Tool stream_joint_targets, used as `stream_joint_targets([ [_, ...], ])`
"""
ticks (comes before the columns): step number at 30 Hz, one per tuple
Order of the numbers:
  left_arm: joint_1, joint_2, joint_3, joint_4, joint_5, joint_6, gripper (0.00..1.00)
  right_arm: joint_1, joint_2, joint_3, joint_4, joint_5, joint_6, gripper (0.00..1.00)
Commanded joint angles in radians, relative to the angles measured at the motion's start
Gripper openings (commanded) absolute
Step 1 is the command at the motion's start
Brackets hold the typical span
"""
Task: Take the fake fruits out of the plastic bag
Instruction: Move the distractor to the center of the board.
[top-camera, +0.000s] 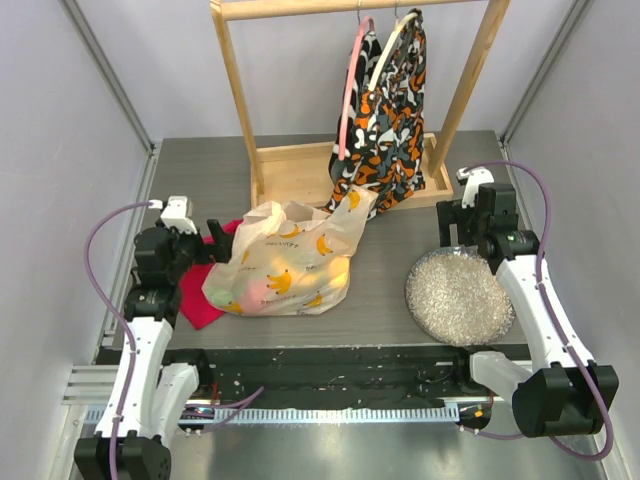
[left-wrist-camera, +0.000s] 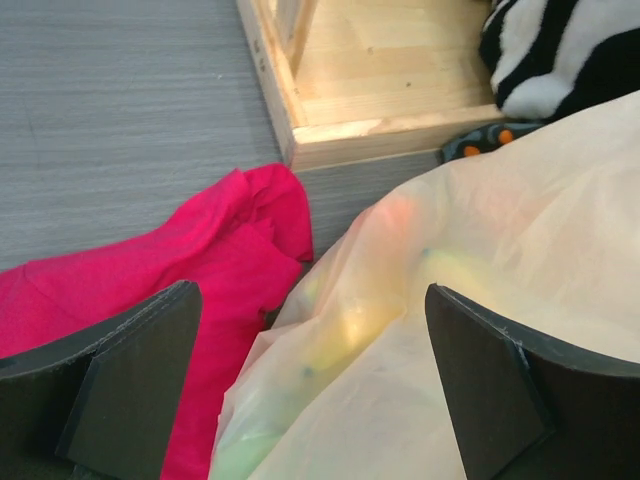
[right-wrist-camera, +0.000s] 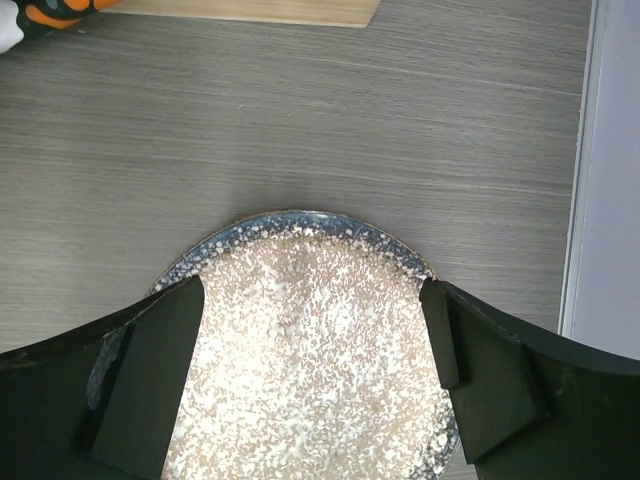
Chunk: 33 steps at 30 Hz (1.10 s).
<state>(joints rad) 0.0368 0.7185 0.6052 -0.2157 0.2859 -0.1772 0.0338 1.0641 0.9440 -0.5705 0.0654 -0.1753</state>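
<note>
Your left gripper (left-wrist-camera: 310, 375) hangs wide open and empty just over the left flank of the plastic bag (top-camera: 290, 262), with the red cloth (left-wrist-camera: 150, 270) below its left finger. Your right gripper (right-wrist-camera: 310, 385) is spread just as wide, holding nothing, above the speckled plate (right-wrist-camera: 300, 216) and well apart from the bag. The bag lies on its side on the bench (top-camera: 400, 240). The fake fruits (top-camera: 262, 292) are inside it, showing only as soft coloured glows through the film.

Opening the bag looks like your first step. Its handles seem to point toward the wooden rack (top-camera: 300, 165), so bring the right gripper there and pinch one layer of film at the mouth while the left pins the closed end. Pinch plastic only, not fruit. Lift slowly so the thin film neither tears nor drags the cloth.
</note>
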Motion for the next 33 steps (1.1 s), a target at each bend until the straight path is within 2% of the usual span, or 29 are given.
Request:
stream_joint_targets([
  [1, -0.002, -0.008, 0.094, 0.012, 0.088, 0.024, 1.00, 0.006, -0.023, 0.067, -0.026, -0.013, -0.038, 1.00],
  [2, -0.002, 0.008, 0.120, 0.012, 0.131, 0.075, 1.00, 0.006, -0.015, 0.079, -0.028, -0.027, -0.053, 1.00],
  [3, -0.002, 0.027, 0.151, 0.007, 0.238, 0.118, 1.00, 0.006, -0.012, 0.105, -0.029, -0.044, -0.070, 1.00],
  [4, 0.000, 0.047, 0.232, 0.007, 0.265, 0.146, 1.00, 0.006, -0.010, 0.117, -0.029, -0.103, -0.125, 1.00],
  [5, -0.002, 0.109, 0.276, 0.003, 0.271, 0.163, 0.94, 0.006, 0.000, 0.127, -0.028, -0.117, -0.145, 0.99],
  [6, -0.002, 0.143, 0.325, -0.043, 0.286, 0.174, 0.79, 0.006, 0.008, 0.142, 0.006, -0.121, -0.151, 0.98],
  [7, 0.000, 0.175, 0.438, -0.078, 0.294, 0.201, 0.70, 0.006, 0.023, 0.153, 0.021, -0.122, -0.151, 0.98],
  [8, -0.002, 0.214, 0.486, -0.120, 0.300, 0.238, 0.58, 0.005, 0.043, 0.167, 0.032, -0.127, -0.153, 0.98],
  [9, 0.000, 0.275, 0.534, -0.199, 0.312, 0.251, 0.28, 0.006, 0.103, 0.197, 0.040, -0.133, -0.155, 0.95],
  [10, -0.002, 0.304, 0.588, -0.233, 0.320, 0.261, 0.09, 0.006, 0.138, 0.214, 0.037, -0.151, -0.156, 0.87],
  [11, -0.002, 0.326, 0.600, -0.287, 0.326, 0.280, 0.00, 0.006, 0.175, 0.234, 0.011, -0.170, -0.164, 0.80],
  [12, -0.002, 0.357, 0.600, -0.304, 0.334, 0.291, 0.00, 0.006, 0.268, 0.275, -0.009, -0.188, -0.173, 0.74],
  [13, -0.002, 0.366, 0.582, -0.323, 0.340, 0.298, 0.00, 0.006, 0.310, 0.298, -0.031, -0.208, -0.200, 0.57],
  [15, 0.002, 0.371, 0.545, -0.344, 0.332, 0.273, 0.00, 0.006, 0.409, 0.332, -0.072, -0.283, -0.245, 0.46],
  [16, 0.000, 0.365, 0.480, -0.335, 0.320, 0.253, 0.00, 0.006, 0.431, 0.326, -0.069, -0.298, -0.266, 0.30],
  [19, -0.002, 0.317, 0.359, -0.220, 0.318, 0.118, 0.00, 0.017, 0.520, 0.306, -0.045, -0.288, -0.319, 0.14],
  [20, -0.002, 0.309, 0.273, -0.103, 0.325, 0.087, 0.00, 0.017, 0.542, 0.303, -0.016, -0.267, -0.311, 0.10],
  [23, -0.015, 0.367, 0.255, 0.056, 0.293, 0.031, 0.00, 0.017, 0.644, 0.341, 0.020, -0.260, -0.299, 0.08],
  [30, -0.028, 0.659, 0.453, 0.067, 0.363, 0.039, 0.00, 0.038, 0.849, 0.498, 0.072, -0.231, -0.254, 0.07],
  [33, -0.061, 0.784, 0.565, 0.082, 0.319, 0.022, 0.00, 0.048, 0.930, 0.581, 0.075, -0.220, -0.245, 0.07],
])
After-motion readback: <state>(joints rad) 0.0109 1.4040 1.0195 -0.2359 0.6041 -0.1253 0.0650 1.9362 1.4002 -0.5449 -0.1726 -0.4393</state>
